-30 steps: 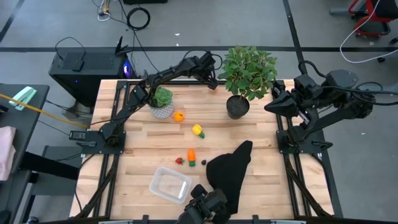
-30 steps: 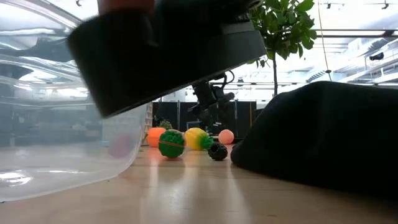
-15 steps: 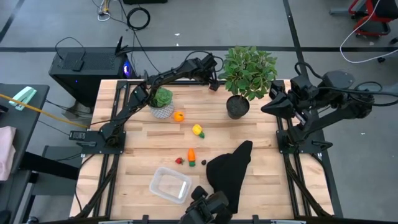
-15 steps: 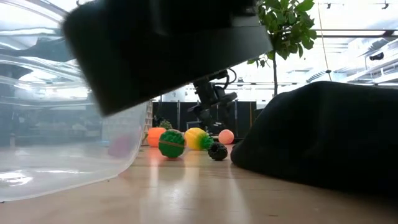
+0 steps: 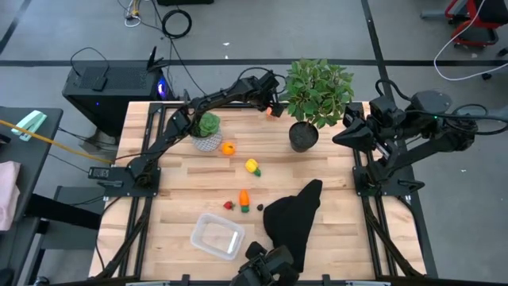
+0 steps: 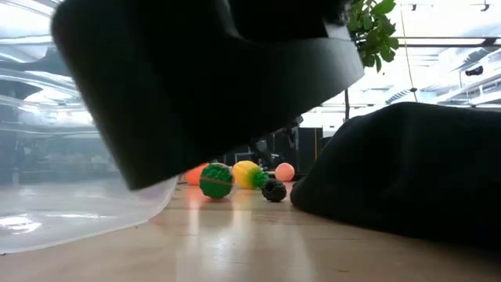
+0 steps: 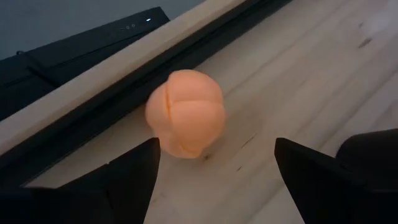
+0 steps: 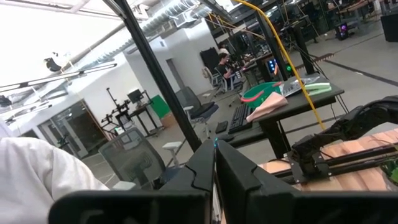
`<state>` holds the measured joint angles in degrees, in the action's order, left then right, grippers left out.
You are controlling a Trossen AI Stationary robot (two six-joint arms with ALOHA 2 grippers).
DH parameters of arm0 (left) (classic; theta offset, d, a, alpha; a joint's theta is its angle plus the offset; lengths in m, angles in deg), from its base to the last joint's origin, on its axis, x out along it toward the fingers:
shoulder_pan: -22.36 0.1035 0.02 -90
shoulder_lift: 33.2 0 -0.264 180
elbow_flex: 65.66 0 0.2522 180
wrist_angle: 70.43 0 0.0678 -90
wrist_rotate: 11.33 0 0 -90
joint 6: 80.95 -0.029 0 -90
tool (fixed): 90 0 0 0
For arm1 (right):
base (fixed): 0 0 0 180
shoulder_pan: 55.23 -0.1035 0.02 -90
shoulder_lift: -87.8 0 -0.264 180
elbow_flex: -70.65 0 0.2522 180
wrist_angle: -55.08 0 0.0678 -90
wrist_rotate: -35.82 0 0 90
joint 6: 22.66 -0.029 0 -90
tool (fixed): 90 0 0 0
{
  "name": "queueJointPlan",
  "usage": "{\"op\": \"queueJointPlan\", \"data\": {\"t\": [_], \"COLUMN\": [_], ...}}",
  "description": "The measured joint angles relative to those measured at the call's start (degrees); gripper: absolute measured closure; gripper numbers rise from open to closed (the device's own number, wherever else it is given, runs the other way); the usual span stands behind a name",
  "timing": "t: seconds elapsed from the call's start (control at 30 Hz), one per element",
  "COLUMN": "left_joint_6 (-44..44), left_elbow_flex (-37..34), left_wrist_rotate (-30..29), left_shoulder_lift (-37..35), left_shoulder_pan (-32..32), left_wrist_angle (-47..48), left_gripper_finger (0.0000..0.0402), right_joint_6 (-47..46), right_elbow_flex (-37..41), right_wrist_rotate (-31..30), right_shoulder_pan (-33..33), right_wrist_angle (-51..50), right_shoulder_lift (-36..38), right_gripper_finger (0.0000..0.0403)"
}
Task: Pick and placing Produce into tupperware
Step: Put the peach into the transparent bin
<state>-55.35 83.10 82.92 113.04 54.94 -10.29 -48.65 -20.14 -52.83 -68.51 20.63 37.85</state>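
The peach toy (image 7: 185, 113) rests on the wood at the table's far edge, beside the big potted plant (image 5: 317, 89). My left gripper (image 7: 216, 163) is open and low over it, with a finger on either side and just short of it; I see no touch. In the high view it (image 5: 268, 102) is next to the peach toy (image 5: 275, 112). An orange piece (image 5: 228, 148), a yellow one (image 5: 252, 167), a carrot-like one (image 5: 244, 196) and a red one (image 5: 228, 205) lie mid-table. The clear tupperware (image 5: 217, 236) sits near the front edge. My right gripper (image 8: 214, 163) is shut and waits above the table's right edge (image 5: 341, 137).
A black cloth (image 5: 292, 218) lies heaped right of the tupperware. A small potted plant (image 5: 207, 131) stands left of the orange piece. A dark shape (image 6: 203, 70) close to the low camera hides much of that view. A tiny black piece (image 5: 245, 209) lies by the carrot-like one.
My left gripper has shifted slightly at the far edge, and the peach toy now shows beside it in the high view where it was covered before. My right gripper has stayed almost in place. The dark shape by the low camera now covers more of that view.
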Motion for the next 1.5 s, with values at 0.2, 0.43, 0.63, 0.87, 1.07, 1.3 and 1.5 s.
{"op": "queueJointPlan", "data": {"t": [0.2, 0.43, 0.63, 0.87, 1.07, 1.3, 1.5], "left_joint_6": [-0.3, 1.0, 4.1, 8.2, 10.9, 13.0, 14.3], "left_elbow_flex": [0.0, -0.4, -0.4, -0.4, -0.4, -0.4, -0.4], "left_wrist_rotate": [0.8, 1.7, 1.1, 1.9, 6.0, 8.5, 8.5], "left_shoulder_lift": [0.0, 0.1, 0.8, 1.2, 1.3, 2.1, 2.1], "left_shoulder_pan": [0.0, -0.1, 0.1, 1.1, 1.4, 1.8, 2.7], "left_wrist_angle": [-0.3, -0.1, 0.3, -0.5, -3.3, -4.3, -4.5], "left_gripper_finger": [0.0097, 0.0099, 0.0099, 0.0099, 0.0099, 0.0099, 0.0099], "right_joint_6": [0.0, 0.0, 0.0, 0.0, 0.0, 0.0, -0.4], "right_elbow_flex": [0.0, 0.0, 0.0, 0.0, 0.0, 0.0, 0.0], "right_wrist_rotate": [0.0, 0.0, 0.0, 0.0, 0.0, 0.0, 0.0], "right_shoulder_pan": [0.0, 0.0, 0.0, 0.0, 0.0, 0.0, 0.0], "right_wrist_angle": [1.0, 1.6, 1.6, 1.8, 2.5, 3.3, 4.1], "right_shoulder_lift": [0.0, 0.0, 0.0, -0.1, -0.5, -1.1, -1.4], "right_gripper_finger": [0.0380, 0.0380, 0.0380, 0.0380, 0.0380, 0.0380, 0.0380]}}
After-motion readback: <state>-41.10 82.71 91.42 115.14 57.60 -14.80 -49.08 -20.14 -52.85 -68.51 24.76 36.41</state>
